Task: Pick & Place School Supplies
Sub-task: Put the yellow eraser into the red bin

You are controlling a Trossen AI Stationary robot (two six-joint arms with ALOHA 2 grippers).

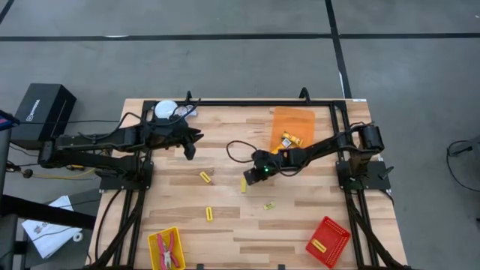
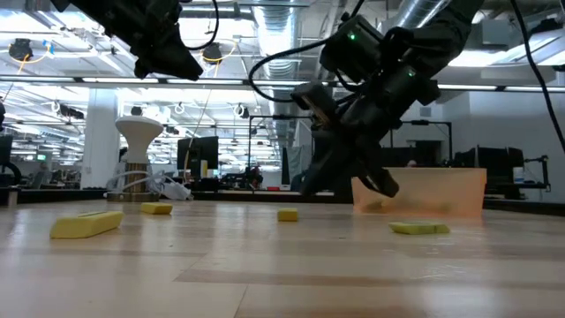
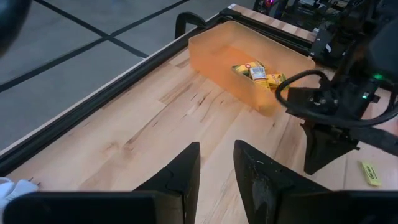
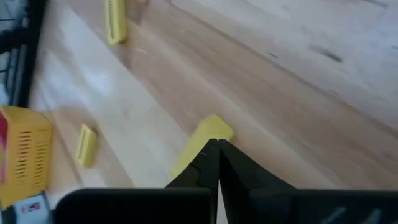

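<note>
Containers number three: an orange tray [image 1: 292,120] holding a few yellow pieces, a yellow tray [image 1: 154,244] holding one pair of red-handled pliers [image 1: 169,250], a red tray [image 1: 337,232] holding one yellow block [image 1: 319,246]. Four yellow sticks lie loose on the tabletop [image 1: 225,157]. Right end effector [image 1: 247,175], fingers together, hangs over one stick [image 1: 243,184]; left end effector [image 1: 190,150] hovers slightly apart, empty.

Even overhead light, soft shadows, blurred right wrist view.

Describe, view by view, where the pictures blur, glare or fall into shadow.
Low view: the near table is soft, and ceiling lights glare behind the dark arms. Right wrist view: the wood is blurred around the yellow block. High view: evenly lit and sharp.
</note>
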